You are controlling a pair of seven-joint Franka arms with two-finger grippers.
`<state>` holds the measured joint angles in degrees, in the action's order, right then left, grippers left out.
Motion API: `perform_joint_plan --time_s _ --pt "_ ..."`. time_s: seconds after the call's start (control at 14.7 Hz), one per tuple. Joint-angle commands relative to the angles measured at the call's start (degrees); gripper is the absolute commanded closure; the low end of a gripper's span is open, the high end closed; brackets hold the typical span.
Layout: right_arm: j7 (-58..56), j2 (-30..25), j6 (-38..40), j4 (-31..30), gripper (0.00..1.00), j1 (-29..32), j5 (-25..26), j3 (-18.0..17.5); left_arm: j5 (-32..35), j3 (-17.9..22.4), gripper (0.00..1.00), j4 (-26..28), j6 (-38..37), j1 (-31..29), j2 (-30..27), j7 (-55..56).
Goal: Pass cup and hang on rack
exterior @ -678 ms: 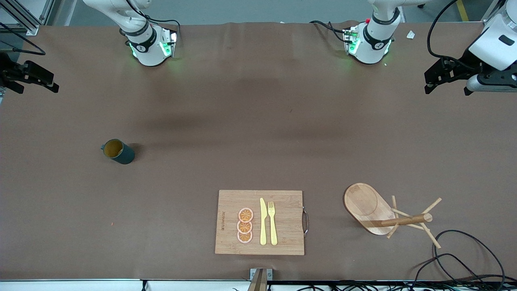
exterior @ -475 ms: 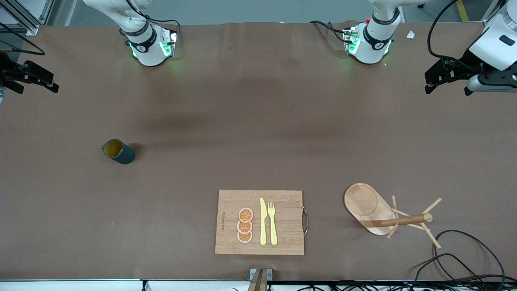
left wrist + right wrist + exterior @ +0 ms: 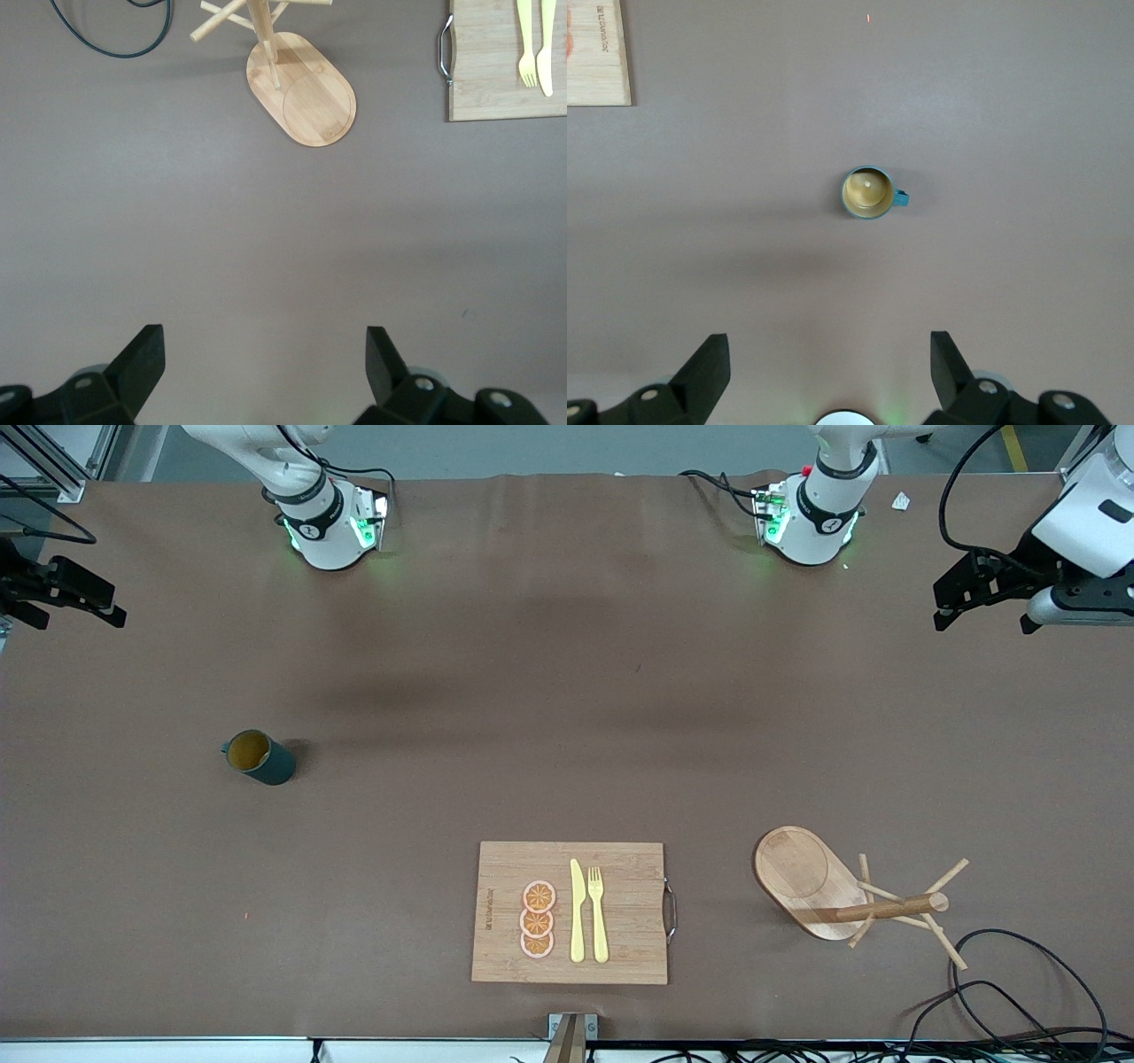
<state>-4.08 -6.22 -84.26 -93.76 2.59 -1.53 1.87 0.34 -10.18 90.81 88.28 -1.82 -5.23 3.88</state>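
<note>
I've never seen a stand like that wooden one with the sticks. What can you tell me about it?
The rack looks like light wood: a flat oval base, a thick central post and thin pegs angling off it. It stands upright on the brown table toward the left arm's end, beside the cutting board but apart from it. Nothing hangs on it and neither end effector touches it. A black cable lies close by.
</note>
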Motion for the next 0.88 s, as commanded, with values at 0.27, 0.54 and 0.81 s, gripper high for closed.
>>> perform_joint_plan --time_s 0.27,0.54,0.81 --pt "-0.75 8.31 -0.38 -0.02 0.0 2.85 -0.41 -0.37 -0.26 -0.01 0.0 -1.78 -0.3 -0.38 1.54 -0.89" --pt "-1.02 11.48 -5.37 -1.94 0.0 4.01 -0.58 -0.46 0.01 0.07 0.0 -1.52 0.75 -0.38 2.24 -0.89" --pt "-9.52 16.84 -13.37 -6.34 0.0 4.79 -0.67 -0.46 0.01 0.07 0.0 -1.43 0.58 -0.29 2.24 -0.89"
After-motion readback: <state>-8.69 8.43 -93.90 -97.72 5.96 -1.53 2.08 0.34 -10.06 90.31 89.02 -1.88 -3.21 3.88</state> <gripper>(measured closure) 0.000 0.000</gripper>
